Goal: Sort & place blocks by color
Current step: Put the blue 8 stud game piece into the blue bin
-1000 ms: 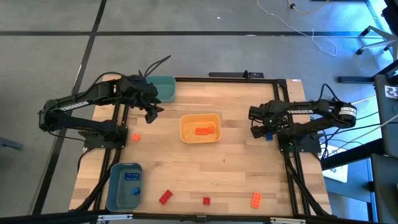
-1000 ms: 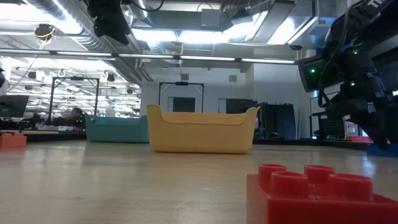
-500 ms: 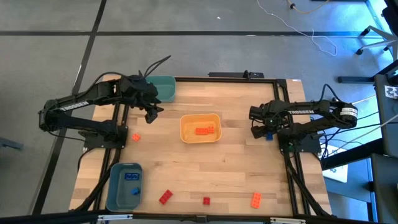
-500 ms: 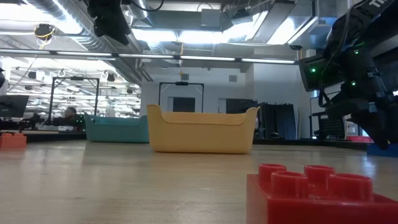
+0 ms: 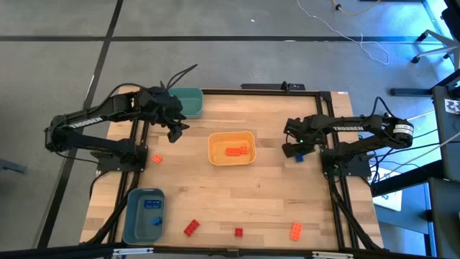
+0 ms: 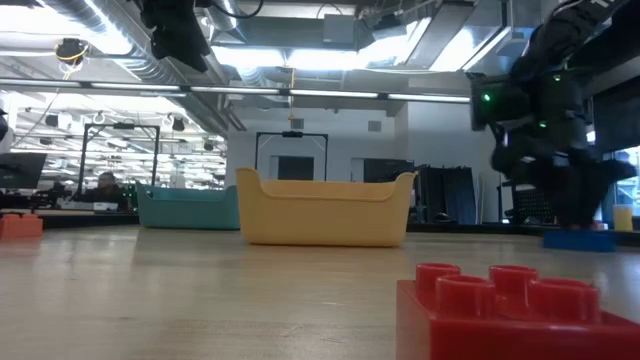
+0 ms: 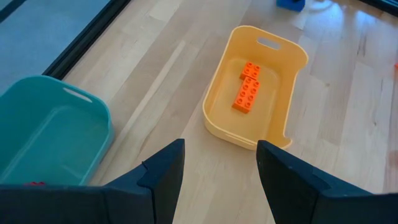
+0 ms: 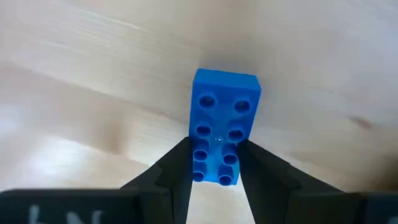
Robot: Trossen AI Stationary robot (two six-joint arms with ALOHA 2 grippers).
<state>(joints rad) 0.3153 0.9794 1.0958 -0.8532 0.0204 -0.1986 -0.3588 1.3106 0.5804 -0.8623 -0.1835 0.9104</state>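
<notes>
Blue block [image 8: 222,124] oblong, studs up, held in the right gripper at 3 o'clock; two orange blocks [image 5: 236,151] at centre; red block [image 5: 191,228] at 7 o'clock.

Bright ceiling glare, blurred foreground

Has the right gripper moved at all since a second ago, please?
Yes. In the high view the right gripper, with the small blue plastic brick between its fingers, has shifted left, toward the yellow-orange rectangular bin.
</notes>
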